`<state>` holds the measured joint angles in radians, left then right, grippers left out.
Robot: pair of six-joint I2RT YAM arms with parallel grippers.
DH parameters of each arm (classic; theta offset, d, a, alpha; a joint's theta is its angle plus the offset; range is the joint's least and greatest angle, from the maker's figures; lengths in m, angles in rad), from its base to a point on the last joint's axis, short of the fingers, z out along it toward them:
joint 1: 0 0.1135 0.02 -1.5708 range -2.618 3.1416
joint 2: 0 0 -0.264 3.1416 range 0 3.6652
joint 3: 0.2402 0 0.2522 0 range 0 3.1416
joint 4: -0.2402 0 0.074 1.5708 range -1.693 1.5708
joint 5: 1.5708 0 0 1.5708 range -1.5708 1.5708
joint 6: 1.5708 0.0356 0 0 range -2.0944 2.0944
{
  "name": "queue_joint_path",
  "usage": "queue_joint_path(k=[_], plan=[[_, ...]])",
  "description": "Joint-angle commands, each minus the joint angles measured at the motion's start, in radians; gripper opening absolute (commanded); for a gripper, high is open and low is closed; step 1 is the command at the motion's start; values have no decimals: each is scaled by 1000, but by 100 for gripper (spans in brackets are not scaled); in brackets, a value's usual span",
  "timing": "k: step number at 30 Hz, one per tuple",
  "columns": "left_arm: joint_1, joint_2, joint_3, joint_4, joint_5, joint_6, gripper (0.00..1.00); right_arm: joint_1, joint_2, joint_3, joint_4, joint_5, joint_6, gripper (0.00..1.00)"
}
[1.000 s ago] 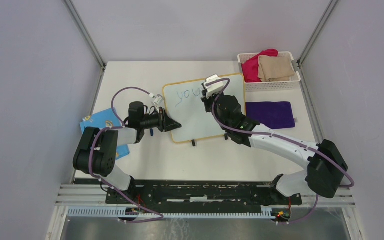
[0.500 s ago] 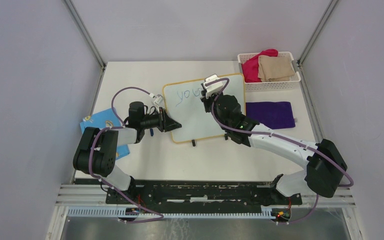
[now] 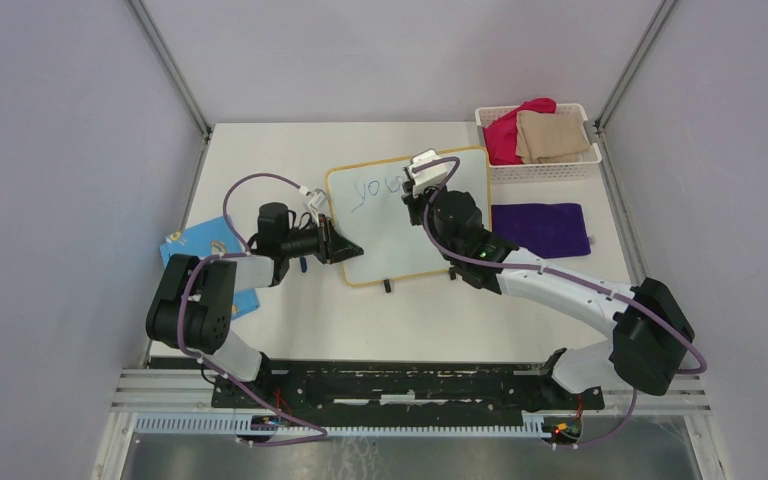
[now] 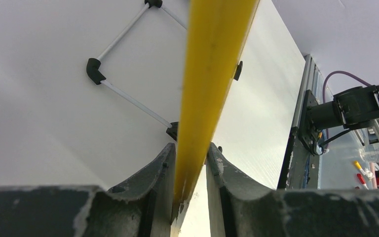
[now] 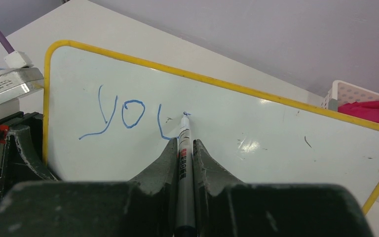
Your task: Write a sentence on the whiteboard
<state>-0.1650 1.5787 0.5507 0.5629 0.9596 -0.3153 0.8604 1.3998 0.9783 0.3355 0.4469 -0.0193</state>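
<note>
Right end effector (image 5: 181,141): marker (image 5: 184,170) toward whiteboard (image 5: 276,133)

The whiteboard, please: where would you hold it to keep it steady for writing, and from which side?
Probably by the thin yellow rim at its left edge, coming in from the left, as the left gripper does now. The whiteboard stands propped on feet, so the rim is the one slim part jaws can straddle, and this side is away from the right gripper and its marker.
</note>
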Motion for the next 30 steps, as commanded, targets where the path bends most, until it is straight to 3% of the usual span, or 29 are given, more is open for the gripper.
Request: queue_joint_path(k=[1,9,18,30], plan=[[-11,-2,12,-57,-79,87,34,-9,-27,-34,27,-2,18,0],[-13,-3,15,-65,-81,91,34,-9,-55,-69,25,-18,52,0],[-13,1,15,-67,-82,92,33,-8,-192,-101,54,-24,75,0],[-13,17,15,-67,-79,92,21,-22,-254,-173,107,45,34,0]])
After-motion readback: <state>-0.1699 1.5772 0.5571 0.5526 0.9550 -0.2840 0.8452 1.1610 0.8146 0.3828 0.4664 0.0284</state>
